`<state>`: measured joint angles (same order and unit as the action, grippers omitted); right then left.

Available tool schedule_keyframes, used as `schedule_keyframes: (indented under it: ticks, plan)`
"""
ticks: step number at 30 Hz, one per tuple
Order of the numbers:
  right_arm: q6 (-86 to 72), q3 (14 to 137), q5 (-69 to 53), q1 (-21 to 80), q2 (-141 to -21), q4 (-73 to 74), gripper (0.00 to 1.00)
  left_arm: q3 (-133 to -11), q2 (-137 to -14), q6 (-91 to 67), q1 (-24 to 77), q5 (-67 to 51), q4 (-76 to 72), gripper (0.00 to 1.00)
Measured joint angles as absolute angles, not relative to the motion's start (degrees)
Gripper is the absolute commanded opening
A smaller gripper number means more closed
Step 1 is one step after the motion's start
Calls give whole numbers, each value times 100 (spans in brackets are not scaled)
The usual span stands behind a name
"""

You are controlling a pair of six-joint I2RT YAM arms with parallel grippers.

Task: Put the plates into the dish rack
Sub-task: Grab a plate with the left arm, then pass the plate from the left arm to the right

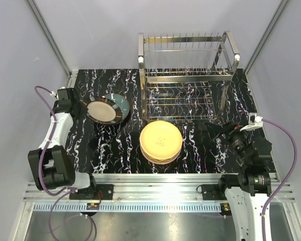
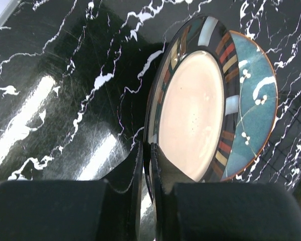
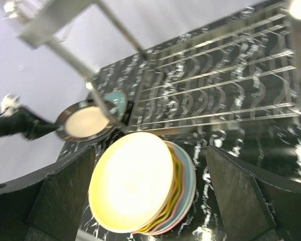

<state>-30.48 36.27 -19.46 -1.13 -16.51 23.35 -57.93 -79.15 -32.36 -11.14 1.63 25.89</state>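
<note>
At the tabletop's (image 1: 115,145) left, a dark plate (image 2: 190,115) is pinched at its rim by the left tool (image 2: 146,165). Much of a blue plate (image 2: 253,100) beneath is hidden by it. In the middle, a stack (image 1: 160,141) is topped by a yellow plate (image 3: 130,186). Only rims are seen of those below, and a faint mark at its centre cannot be read. The rack (image 1: 185,75) is set at the far side, right of centre. The right tool (image 3: 150,150) is held spread, right of the stack; its wrist view is blurred.

No legible text, labels, numbers anywhere
</note>
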Motion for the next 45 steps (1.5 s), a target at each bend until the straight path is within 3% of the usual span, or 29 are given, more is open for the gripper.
schedule_keyframes:
  ticks: [9,16,20,26,29,34,45]
  plan:
    - [-2902,3889,-3107,-113,-2296,1706,100,-6329,-7983,-3083,-729,228,2827,0]
    - [-2543,4759,-3361,261,-3439,1409,100,-6506,-8044,-2941,-552,320,2954,0]
    - [-2117,5118,-2838,1669,-3970,1420,100,-6512,-8044,-2936,-548,333,3015,0]
    - [-1175,5638,-521,4956,-5323,1402,100,-6512,-8042,-2899,-532,349,3028,0]
    - [-709,5996,429,6025,-6320,1361,100,-6514,-8040,-2893,-528,346,3033,0]
    - [-141,6569,1162,6643,-7542,1177,100,-6514,-8007,-2893,-519,333,3041,0]
    - [694,8296,1739,6751,-10090,458,100,-6512,-7524,-2840,-331,322,3173,0]
